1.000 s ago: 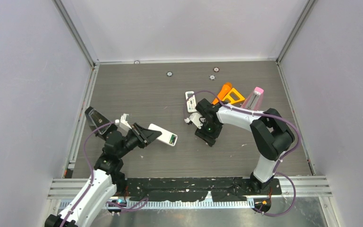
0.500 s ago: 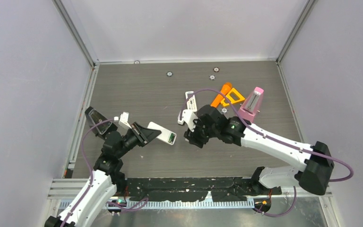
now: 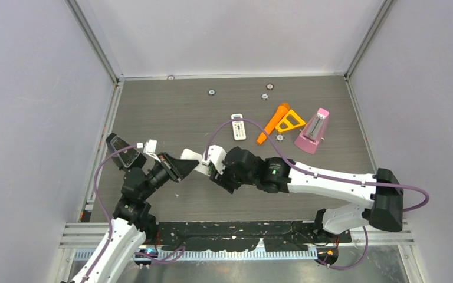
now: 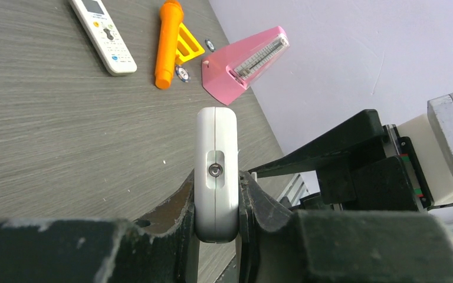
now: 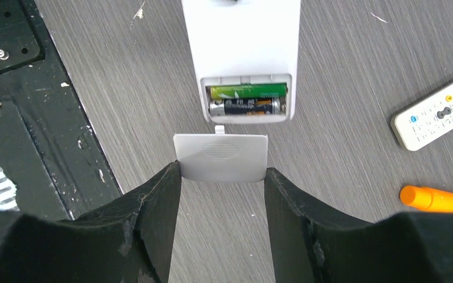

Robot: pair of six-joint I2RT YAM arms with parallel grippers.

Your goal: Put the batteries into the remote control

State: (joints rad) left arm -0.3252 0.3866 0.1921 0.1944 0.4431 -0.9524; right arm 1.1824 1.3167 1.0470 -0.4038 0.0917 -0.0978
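Left claw (image 4: 216, 203) clamped on the remote (image 4: 216, 135), held off the tabletop (image 3: 171, 112); right claw (image 5: 221, 174) grips the cover (image 5: 221, 154) just beside the open bay, green battery (image 5: 248, 91) and dark battery (image 5: 245, 107) seated inside.

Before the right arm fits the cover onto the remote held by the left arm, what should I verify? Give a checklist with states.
1. Left gripper shut on remote: ok.
2. Green battery and dark battery seated in remote: ok.
3. Right gripper clamps battery cover by its edges: ok.
4. Cover's tab faces remote: ok.
5. Cover lined up with the batteries: not ok, offset sideways.
6. Polarity: cannot tell.
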